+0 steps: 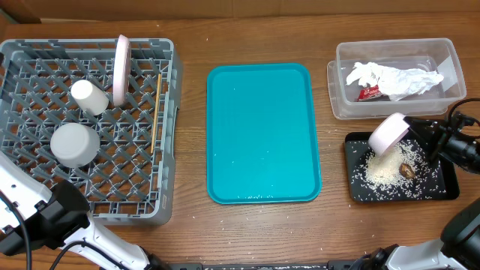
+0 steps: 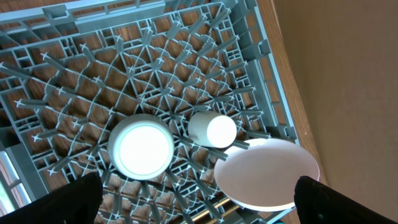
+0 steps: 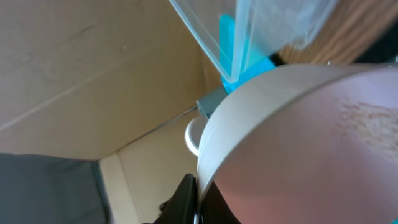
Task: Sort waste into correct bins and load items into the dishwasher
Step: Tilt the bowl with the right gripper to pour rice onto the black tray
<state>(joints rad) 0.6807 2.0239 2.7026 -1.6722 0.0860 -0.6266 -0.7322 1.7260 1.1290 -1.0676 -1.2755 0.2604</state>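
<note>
Overhead view shows the pale bowl (image 1: 388, 133) tilted above the black tray (image 1: 447, 192), where rice grains (image 1: 382, 172) lie; it looks light, stiff and smooth, so the rim is the best place to hold. The right hand (image 1: 412, 132) is pinched shut on that rim, beside the bowl; the left hand (image 2: 198, 199) stands wide open, empty.

Left wrist cam looking straight down into grey dish rack (image 2: 124, 62), lattice floor fills most of shot. Pale round bowl (image 2: 142, 148) sits on grid, pretty glary. Small white cup (image 2: 212, 129) just beside it, to its right. Whitish plate (image 2: 266, 174) at lower right by rack wall, edge overlapping cup in view. Left claw (image 2: 200, 205) spread wide, dark tips in the bottom corners, nothing between them. Wooden desk (image 2: 348, 74) down right side.
</note>
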